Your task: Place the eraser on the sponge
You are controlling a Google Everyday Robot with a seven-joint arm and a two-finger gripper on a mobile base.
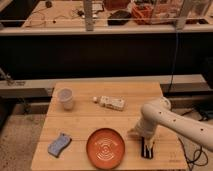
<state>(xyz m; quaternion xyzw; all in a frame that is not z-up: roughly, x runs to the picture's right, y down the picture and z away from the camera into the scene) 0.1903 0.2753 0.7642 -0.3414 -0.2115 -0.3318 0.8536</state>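
The sponge (59, 144), a small blue-grey pad with wavy edges, lies flat near the table's front left corner. My gripper (146, 148) is at the end of the white arm (165, 119). It is down at the tabletop near the front right, just right of the orange plate (105, 147) and far from the sponge. It shows as a pale shape against the wood. I cannot pick out the eraser for sure; it may be hidden at the gripper. A whitish speckled bottle lies on its side mid-table.
A white cup (65, 98) stands at the back left of the wooden table (80, 122). A small white cap is on the left end of the bottle. Behind the table run a metal rail and a cluttered bench. Cables hang at the right.
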